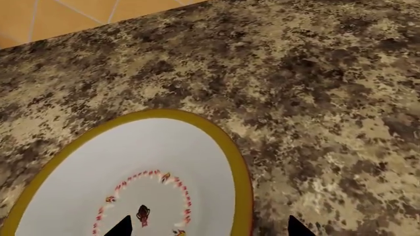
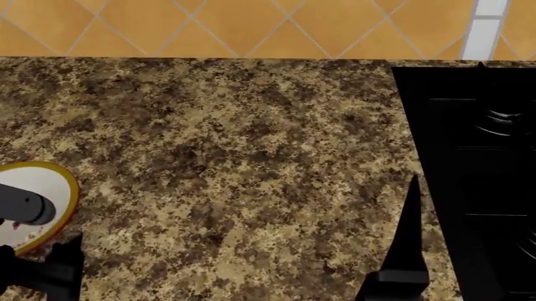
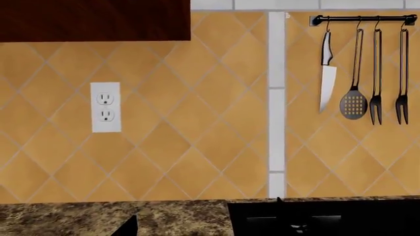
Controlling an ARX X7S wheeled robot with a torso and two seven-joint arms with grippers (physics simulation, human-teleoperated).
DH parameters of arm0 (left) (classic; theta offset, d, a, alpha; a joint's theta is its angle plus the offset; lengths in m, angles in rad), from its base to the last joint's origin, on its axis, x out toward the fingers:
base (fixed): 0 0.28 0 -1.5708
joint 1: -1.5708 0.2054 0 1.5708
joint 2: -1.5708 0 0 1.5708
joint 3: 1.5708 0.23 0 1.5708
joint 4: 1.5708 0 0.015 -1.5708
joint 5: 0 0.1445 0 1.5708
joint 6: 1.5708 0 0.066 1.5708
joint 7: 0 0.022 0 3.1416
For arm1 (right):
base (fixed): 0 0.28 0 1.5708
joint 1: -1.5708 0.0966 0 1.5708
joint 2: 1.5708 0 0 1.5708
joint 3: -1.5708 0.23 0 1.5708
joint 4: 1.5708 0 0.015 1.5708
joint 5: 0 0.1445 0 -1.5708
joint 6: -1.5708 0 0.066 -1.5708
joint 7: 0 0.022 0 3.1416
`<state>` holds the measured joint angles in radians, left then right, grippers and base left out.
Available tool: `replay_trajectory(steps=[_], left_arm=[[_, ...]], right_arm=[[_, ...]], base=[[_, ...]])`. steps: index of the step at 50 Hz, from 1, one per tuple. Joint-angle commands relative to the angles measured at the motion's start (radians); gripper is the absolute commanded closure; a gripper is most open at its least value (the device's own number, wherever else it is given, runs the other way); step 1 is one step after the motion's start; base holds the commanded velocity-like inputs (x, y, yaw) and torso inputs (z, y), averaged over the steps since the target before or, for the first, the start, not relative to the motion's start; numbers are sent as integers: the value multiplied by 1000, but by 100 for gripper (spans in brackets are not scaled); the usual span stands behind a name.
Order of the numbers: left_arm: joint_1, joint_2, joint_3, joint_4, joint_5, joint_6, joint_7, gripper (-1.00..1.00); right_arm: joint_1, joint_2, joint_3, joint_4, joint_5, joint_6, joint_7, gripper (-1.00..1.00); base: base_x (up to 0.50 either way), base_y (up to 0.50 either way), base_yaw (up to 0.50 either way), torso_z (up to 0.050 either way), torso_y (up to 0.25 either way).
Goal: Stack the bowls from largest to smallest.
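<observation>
Head view takes in the speckled granite countertop (image 2: 235, 163) from its back edge against the orange tiled wall (image 2: 251, 25) to the black cooktop (image 2: 477, 175) along its right side; the smaller bowl (image 2: 46, 182), white with a yellow rim, sits at the counter's far left, cut by the picture's edge and partly covered by the left arm (image 2: 25, 210); no large plain bowl shows in any view. Left wrist view alone gives the bowl's inside (image 1: 151, 167): a ring of red dots round its centre, the yellow rim curving over bare granite; the left gripper (image 1: 206, 228) hangs over it, its two dark fingertips (image 1: 121, 227) well apart, one over the bowl's floor and the other outside the rim over the counter, so the jaws straddle the rim without visibly touching it. Right wrist view alone gives the wall: a white outlet (image 3: 105, 107), a rail (image 3: 364, 19) hung with a knife (image 3: 327, 73), a slotted spatula, and two forks, with the cooktop's back edge below; of the right gripper (image 2: 402, 251) one tall dark finger and a second dark tip show in the head view near the counter's front edge beside the cooktop, and whether the jaws are apart or together cannot be told; it holds nothing visible.
</observation>
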<state>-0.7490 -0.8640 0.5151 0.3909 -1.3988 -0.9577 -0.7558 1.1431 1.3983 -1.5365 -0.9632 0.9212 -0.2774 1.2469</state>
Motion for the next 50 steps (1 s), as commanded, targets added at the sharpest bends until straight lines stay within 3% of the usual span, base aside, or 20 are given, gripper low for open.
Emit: replay_trajectory(steps=[1, 16, 17, 50], left_arm=[[45, 21, 1, -44, 76, 32, 77, -100], [52, 18, 14, -50, 101, 39, 92, -100], [52, 15, 14, -39, 102, 38, 85, 100], [-149, -61, -92, 265, -180, -51, -164, 100]], right_arm=[[-4, -22, 21, -3, -20, 2, -23, -100], [-9, -26, 20, -5, -23, 5, -21, -100], [-9, -26, 20, -5, -23, 5, -21, -100], [-11, -10, 33, -23, -78, -7, -13, -100]], base=[[0, 0, 0, 0, 0], [1, 0, 0, 0, 0], [0, 0, 0, 0, 0], [0, 0, 0, 0, 0]])
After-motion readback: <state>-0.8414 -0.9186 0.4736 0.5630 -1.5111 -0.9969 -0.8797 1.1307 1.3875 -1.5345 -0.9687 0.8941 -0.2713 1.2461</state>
